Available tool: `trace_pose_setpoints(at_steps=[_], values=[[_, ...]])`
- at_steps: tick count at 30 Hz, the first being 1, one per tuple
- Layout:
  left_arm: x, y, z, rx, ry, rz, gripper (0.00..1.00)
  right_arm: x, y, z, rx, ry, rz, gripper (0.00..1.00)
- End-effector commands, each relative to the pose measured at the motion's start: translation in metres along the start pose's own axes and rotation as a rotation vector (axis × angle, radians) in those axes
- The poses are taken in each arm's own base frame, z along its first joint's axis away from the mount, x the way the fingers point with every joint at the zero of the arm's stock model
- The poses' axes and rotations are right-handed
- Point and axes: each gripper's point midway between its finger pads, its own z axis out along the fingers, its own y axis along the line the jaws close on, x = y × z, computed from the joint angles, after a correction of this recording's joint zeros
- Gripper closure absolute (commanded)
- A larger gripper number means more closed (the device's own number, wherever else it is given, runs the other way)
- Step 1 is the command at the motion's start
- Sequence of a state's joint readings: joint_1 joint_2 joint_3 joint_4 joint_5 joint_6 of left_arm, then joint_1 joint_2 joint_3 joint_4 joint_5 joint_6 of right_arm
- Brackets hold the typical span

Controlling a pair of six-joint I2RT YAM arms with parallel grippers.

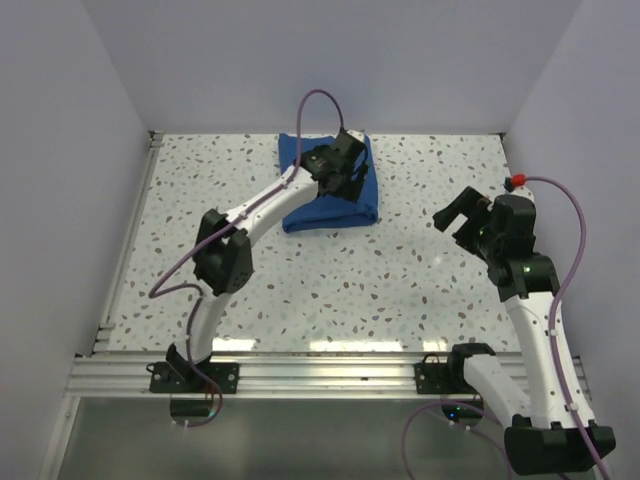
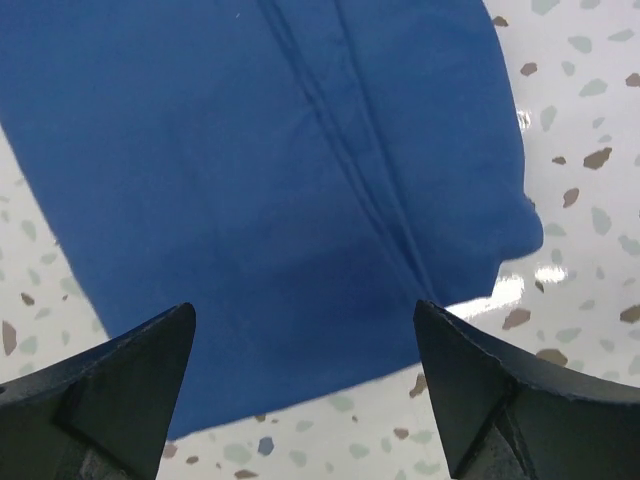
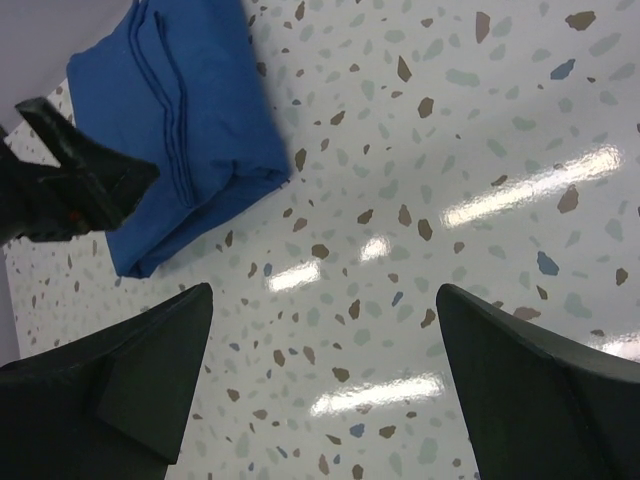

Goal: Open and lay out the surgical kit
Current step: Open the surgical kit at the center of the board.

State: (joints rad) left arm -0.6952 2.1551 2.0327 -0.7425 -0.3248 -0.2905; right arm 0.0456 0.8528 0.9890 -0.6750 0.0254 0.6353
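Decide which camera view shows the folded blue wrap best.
The right wrist view: the blue wrap shows its folded layers and near corners. The top external view has it small, partly under the left gripper; the left wrist view shows its folds large but crops its far side.

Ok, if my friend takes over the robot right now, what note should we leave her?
Left tool: open, hanging over the blue wrap.
Right tool: open, empty, over bare table beside the wrap.
Kit: wrap lies folded shut near the table's far edge; nothing from inside shows.
Done: nothing opened yet.
To do: unfold the wrap, lay out what is inside.
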Motion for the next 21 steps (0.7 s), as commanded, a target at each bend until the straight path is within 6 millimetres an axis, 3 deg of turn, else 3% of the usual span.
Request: trace_pose_setpoints(at_steps=[1, 5, 8, 13, 21], values=[[-0.032, -0.002, 0.004, -0.076, -0.059, -0.073, 0.05, 0.009, 0.003, -0.008, -0.025, 0.046, -0.024, 0.01], [-0.031, -0.03, 0.021, -0.035, -0.07, -0.063, 0.05, 0.011, -0.002, -0.014, 0.001, 0.064, -0.067, 0.01], [-0.017, -0.034, 0.031, -0.07, -0.052, -0.057, 0.05, 0.007, -0.005, -0.017, 0.025, 0.056, -0.096, 0.01], [0.014, -0.015, 0.042, -0.187, 0.008, -0.058, 0.15, 0.006, -0.007, -0.015, 0.044, 0.052, -0.12, 0.01], [0.032, 0.001, 0.052, -0.25, 0.059, -0.055, 0.37, 0.008, -0.008, -0.011, 0.05, 0.057, -0.128, 0.01]])
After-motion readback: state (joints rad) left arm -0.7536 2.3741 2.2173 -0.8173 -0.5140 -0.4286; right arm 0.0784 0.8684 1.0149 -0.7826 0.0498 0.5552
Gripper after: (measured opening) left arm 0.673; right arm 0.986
